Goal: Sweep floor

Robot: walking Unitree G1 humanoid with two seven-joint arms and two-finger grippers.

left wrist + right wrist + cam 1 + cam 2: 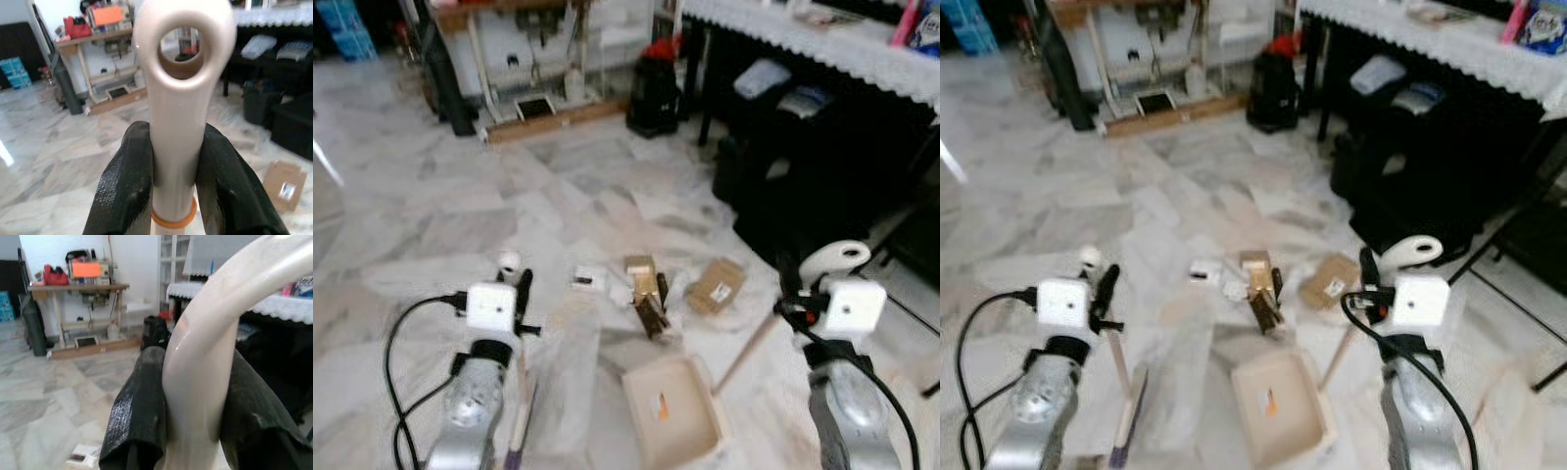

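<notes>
My left gripper (521,294) is shut on the cream broom handle (178,98), just below the hole at its top end. The broom's stick (1117,360) runs down to its brush head (1130,416) on the marble floor. My right gripper (1367,279) is shut on the curved cream handle (205,357) of the dustpan. That pan (672,411) lies open on the floor between my arms, and its stick (749,348) slants up to my right gripper. Beyond the pan lie a gold box (646,289), a brown cardboard piece (716,284) and a white slip (587,279).
A table with a white lace cloth (822,44) stands at the right, with dark bags and boxes (783,186) under it. A black bin (654,93) and a wooden bench (548,116) stand at the back. Open marble floor (431,215) lies to the left.
</notes>
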